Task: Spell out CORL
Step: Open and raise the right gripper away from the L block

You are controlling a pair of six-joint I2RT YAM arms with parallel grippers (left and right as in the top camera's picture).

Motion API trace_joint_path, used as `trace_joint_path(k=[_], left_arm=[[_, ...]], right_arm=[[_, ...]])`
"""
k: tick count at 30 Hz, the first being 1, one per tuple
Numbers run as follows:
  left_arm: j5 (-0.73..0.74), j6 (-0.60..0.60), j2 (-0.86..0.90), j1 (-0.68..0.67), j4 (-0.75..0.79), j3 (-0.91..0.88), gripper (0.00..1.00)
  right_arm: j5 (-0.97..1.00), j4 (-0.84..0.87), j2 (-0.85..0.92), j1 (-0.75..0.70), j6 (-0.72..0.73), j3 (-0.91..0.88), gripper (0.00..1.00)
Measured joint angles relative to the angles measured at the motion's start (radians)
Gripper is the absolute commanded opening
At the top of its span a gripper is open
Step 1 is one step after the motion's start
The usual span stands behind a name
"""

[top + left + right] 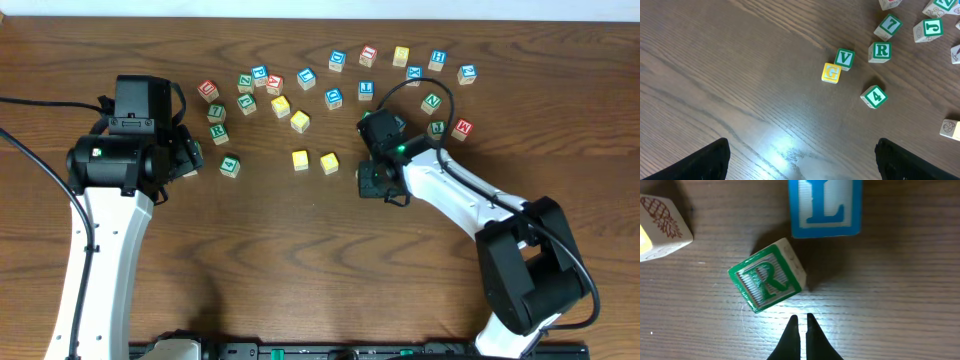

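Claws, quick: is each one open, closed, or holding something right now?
Left claw: open, holding nothing.
Right claw: shut, holding nothing; the green R cube lies just ahead of its tips.

Robotics lab: two arms (450, 195) at wooden table (300, 260).

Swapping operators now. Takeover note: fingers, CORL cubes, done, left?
Left gripper: open, empty, away from the row.
Right gripper: fingers shut, empty, tips just short of the green R cube.
Yellow-topped cubes sit side by side. The R is near them, skewed, with the blue L cube just beyond it.
Done: four cubes gathered.
Left: square up R, align L, check the order.
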Motion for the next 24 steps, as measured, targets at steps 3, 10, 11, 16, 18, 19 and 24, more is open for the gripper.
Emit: trace_joint_path(k=[3, 10, 11, 16, 18, 19, 24], left_arm=[[0.0, 0.0, 0.0, 0.0, 0.0, 0.0, 0.91], [0.0, 0.0, 0.0, 0.0, 0.0, 0.0, 0.91], [0.0, 0.0, 0.0, 0.0, 0.0, 0.0, 0.91], [0.0, 0.0, 0.0, 0.0, 0.0, 0.0, 0.91], [0.0, 0.0, 0.0, 0.0, 0.0, 0.0, 0.91], [0.0, 0.0, 0.0, 0.0, 0.0, 0.0, 0.91], [0.0, 0.0, 0.0, 0.0, 0.0, 0.0, 0.91]], right_arm=[[0.0, 0.019, 0.0, 0.006, 0.0, -0.001, 0.01], [-0.003, 0.089, 0.0, 0.006, -0.003, -0.001, 0.01], [-0.003, 0.099, 0.0, 0.006, -0.003, -0.001, 0.01], [-0.004, 0.134, 0.012, 0.006, -0.004, -0.001, 0.01], [-0.004, 0.144, 0.02, 0.006, -0.004, -0.001, 0.01], [-0.004, 0.152, 0.023, 0.006, -0.004, -0.001, 0.01], [-0.004, 0.208, 0.028, 0.006, -0.004, -0.002, 0.01]])
